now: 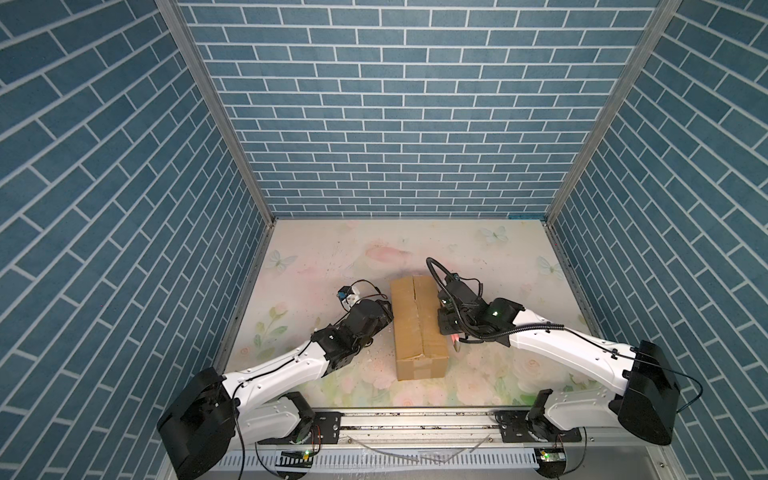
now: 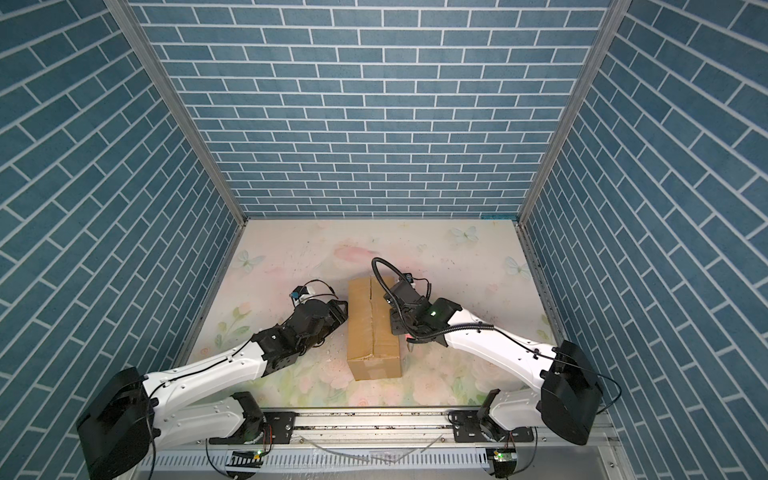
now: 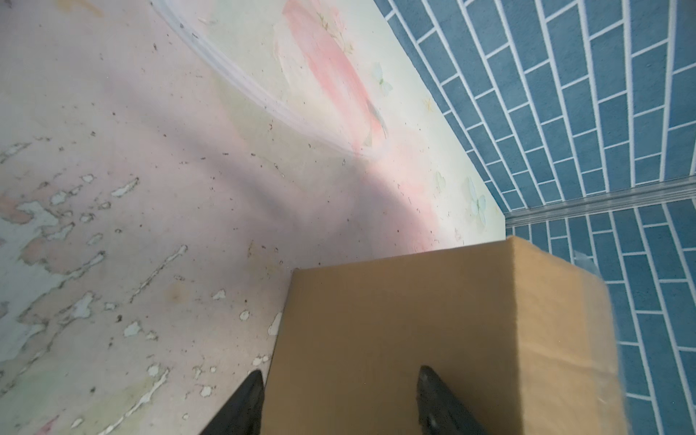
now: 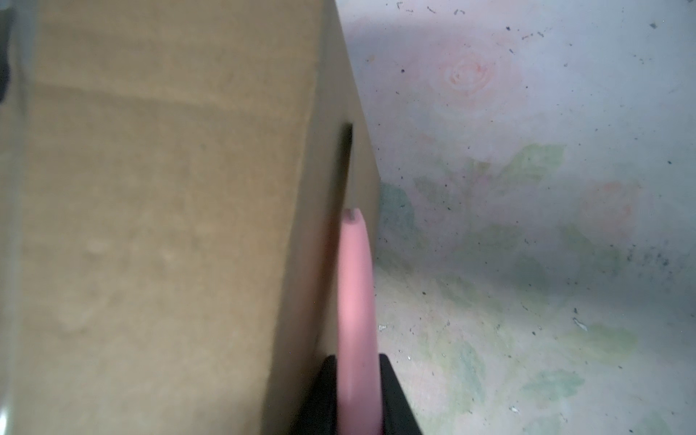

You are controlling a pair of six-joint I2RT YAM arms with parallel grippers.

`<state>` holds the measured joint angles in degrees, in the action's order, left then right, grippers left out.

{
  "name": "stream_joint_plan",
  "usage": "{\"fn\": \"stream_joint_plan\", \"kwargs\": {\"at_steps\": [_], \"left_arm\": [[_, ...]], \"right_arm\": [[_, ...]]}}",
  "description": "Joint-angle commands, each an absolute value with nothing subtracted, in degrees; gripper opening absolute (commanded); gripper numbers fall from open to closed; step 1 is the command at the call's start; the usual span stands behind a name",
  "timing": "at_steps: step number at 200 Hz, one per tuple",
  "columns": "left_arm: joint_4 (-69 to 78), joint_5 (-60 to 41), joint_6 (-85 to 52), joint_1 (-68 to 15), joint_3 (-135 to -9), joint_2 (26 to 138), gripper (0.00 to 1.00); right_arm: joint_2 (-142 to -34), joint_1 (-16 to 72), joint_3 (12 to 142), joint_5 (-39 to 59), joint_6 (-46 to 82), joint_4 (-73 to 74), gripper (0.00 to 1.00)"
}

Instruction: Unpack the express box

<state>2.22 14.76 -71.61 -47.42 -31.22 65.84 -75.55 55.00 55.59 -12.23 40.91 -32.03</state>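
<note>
- The express box lies lengthwise in the middle of the desk, between both arms;
- the left hand is spread open at its left side;
- the right hand clamps a pink knife along its right side.

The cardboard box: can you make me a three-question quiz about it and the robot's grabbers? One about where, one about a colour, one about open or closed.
1. Where does the express box stand?
A. on a shelf
B. on the table, between the left gripper and the right gripper
C. in a sink
2. What colour is the knife in the right gripper?
A. pink
B. green
C. yellow
3. How are the box's top flaps?
A. wide open
B. torn off
C. closed
Answers: B, both top views show a gripper at each long side; A, the right wrist view shows its pink handle clamped; C, the flaps lie flat along the seam.
</note>
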Motion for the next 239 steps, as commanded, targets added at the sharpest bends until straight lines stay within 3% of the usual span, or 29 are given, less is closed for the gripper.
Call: {"fn": "stream_joint_plan", "kwargs": {"at_steps": [1,53,106,167,203,239], "left_arm": [[-0.52,12.58,-71.02,-49.57,-31.03,67.29,0.65],[-7.86,13.04,-65.92,-46.47,-31.63,59.11,0.71],[-18.37,2.86,-52.5,-36.52,-35.66,51.52,0.74],[-26.51,-15.91,-37.54,-31.94,-52.02,63.57,0.75],[-25.84,-18.71,-35.04,-31.9,-56.19,67.4,0.77],[-25.3,-22.34,-32.36,-31.91,-60.14,71.53,0.85]], "right_arm": [[-73.48,56.63,54.94,-11.65,43.95,-28.7,0.0],[-69.11,56.27,56.78,-18.37,43.67,-37.47,0.0],[-67.33,53.9,61.25,-18.45,41.43,-43.87,0.0],[-73.42,51.01,75.13,-14.79,32.63,-54.01,0.0],[-77.42,50.72,84.75,-11.8,29.24,-61.15,0.0],[-81.46,50.87,92.77,-10.99,28.67,-68.22,0.0]]}}
